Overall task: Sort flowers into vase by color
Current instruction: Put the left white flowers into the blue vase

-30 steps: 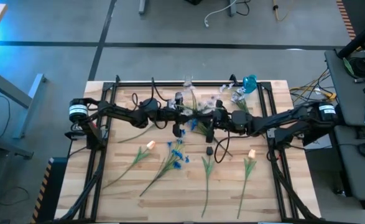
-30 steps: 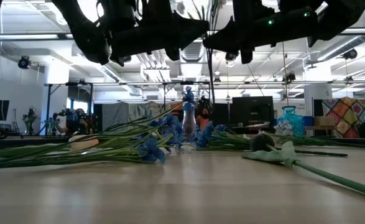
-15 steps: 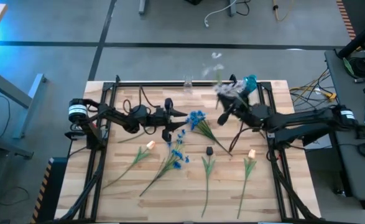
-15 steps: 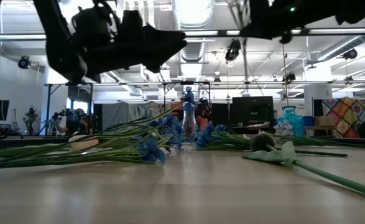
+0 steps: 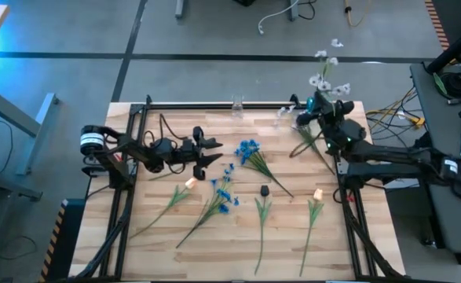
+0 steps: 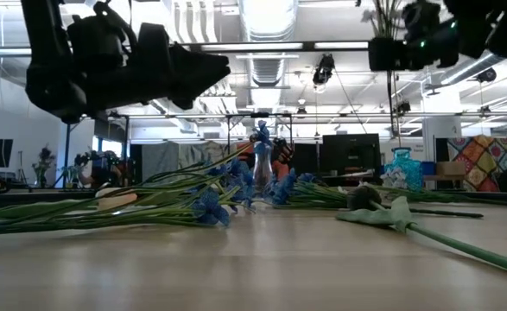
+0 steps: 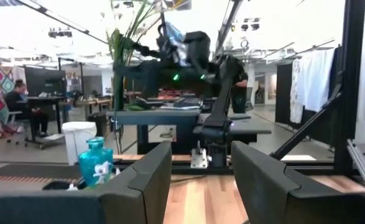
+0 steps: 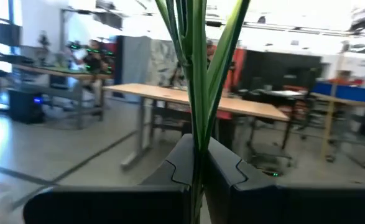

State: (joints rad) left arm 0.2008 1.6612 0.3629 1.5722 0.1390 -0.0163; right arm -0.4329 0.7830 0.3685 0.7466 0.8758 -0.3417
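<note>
My right gripper point(image 5: 322, 106) is high over the table's far right corner, next to the teal vase point(image 5: 316, 102), and is shut on a white-blossomed sprig point(image 5: 324, 67). My left gripper point(image 5: 213, 154) hangs open and empty above the table left of centre. Lying flat on the wood are a blue bunch point(image 5: 248, 149), another blue sprig point(image 5: 224, 192), two yellow-orange heads point(image 5: 189, 182) point(image 5: 318, 193) and a dark head point(image 5: 265, 190). A small clear vase point(image 5: 236, 103) stands at the far edge. My right gripper pinches the white sprig's green stem point(image 8: 198, 134) between its two fingers, part-way along, with leaves and blossoms above the hold. The fingers lie level and across the stem. The sprig stands upright and is lifted clear; its lower stem point(image 5: 302, 143) hangs below the gripper.
Several leafy green stems point(image 5: 261, 228) reach toward the near edge. A black frame rail point(image 5: 214, 104) runs along the far edge and down both sides. Cables point(image 5: 387, 118) lie off the table's right side. Bare wood point(image 5: 167, 251) shows at the near left.
My right gripper rose from the table's centre and swung toward the far right corner, carrying the white sprig up and keeping it upright beside the teal vase. My left gripper drew back toward the table's left. The blue bunch stayed lying at the centre.
</note>
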